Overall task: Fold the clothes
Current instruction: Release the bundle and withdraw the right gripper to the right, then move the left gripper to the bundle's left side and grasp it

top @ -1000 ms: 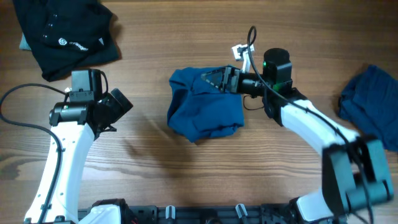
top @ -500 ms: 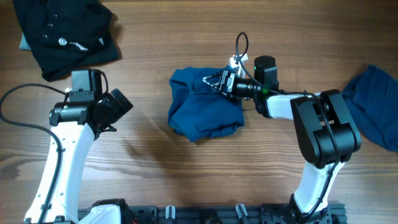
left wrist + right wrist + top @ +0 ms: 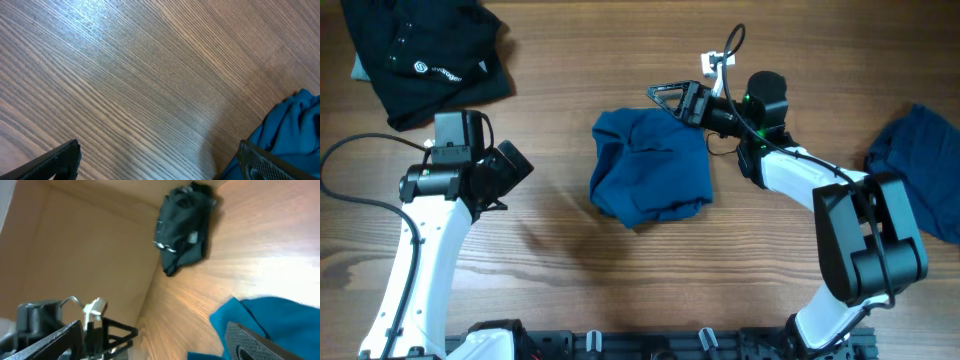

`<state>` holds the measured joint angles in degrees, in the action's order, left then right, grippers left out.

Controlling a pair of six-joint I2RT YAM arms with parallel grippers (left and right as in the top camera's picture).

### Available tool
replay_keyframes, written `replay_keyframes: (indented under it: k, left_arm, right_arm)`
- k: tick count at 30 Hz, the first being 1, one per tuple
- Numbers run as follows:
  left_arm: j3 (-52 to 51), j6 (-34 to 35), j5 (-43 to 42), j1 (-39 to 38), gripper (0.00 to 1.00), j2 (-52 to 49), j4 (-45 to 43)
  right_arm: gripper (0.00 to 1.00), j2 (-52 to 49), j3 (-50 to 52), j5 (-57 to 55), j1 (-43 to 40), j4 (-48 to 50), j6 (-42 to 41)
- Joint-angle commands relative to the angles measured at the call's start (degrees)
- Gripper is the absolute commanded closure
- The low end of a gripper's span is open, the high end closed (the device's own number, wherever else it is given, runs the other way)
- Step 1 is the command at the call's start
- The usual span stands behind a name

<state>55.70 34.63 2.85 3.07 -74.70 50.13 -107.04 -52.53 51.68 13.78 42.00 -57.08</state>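
The crumpled mid-blue fabric T-shirt (image 3: pixel 650 165) lies mid-table. The right gripper (image 3: pixel 665 98) hovers released at its far edge (nothing between its fingers). The left gripper (image 3: pixel 508 168) is released too, over bare wooden table (image 3: pixel 570 270).

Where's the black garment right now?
In the overhead view, the black garment lies crumpled in the far left corner of the table, beyond the left claw, well apart from the blue shirt in the middle.

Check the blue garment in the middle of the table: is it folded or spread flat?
Roughly folded: the blue garment lies as a compact, layered bundle with rumpled, uneven edges; no sleeves lie spread out.
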Motion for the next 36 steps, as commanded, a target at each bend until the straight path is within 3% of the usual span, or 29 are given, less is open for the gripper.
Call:
replay_keyframes:
  k: [1, 4, 10, 15, 19, 25, 28, 32, 36]
  left_arm:
    - [-0.3, 0.3, -1.2, 0.3, 0.00, -0.3, -0.1]
    - [-0.3, 0.3, -1.1, 0.3, 0.00, -0.3, -0.2]
    - [-0.3, 0.3, -1.9, 0.3, 0.00, -0.3, -0.1]
    - [-0.3, 0.3, -2.2, 0.3, 0.00, -0.3, 0.3]
    - [-0.3, 0.3, -2.2, 0.3, 0.00, -0.3, 1.1]
    - [-0.3, -1.7, -4.3, 0.3, 0.00, -0.3, 1.8]
    - [-0.3, -5.7, -8.2, 0.3, 0.00, -0.3, 1.8]
    - [-0.3, -10.3, -13.8, 0.3, 0.00, -0.3, 0.7]
    - [-0.3, -12.2, -18.5, 0.3, 0.00, -0.5, -1.1]
  right_arm:
    - [0.09, -1.4, -0.1, -7.7, 0.1, -7.8, 5.4]
    - [0.08, -3.3, -0.1, -11.5, 0.2, -12.9, 8.7]
    - [0.07, -8.7, -0.1, -14.9, 0.0, -13.2, 9.7]
    - [0.08, -8.9, -0.1, -9.5, -1.1, -13.1, 10.4]
    - [0.06, -3.2, -0.1, -6.4, -2.2, -12.5, 9.0]
    - [0.02, 13.3, -0.1, -3.8, -4.3, -16.5, 9.7]
    - [0.01, 23.5, -0.1, -4.9, -6.2, -26.6, 14.5]
    - [0.01, 32.7, -0.1, -11.8, -8.6, -47.3, 21.6]
    - [0.00, 34.7, -0.1, -19.3, -9.3, -62.0, 24.8]
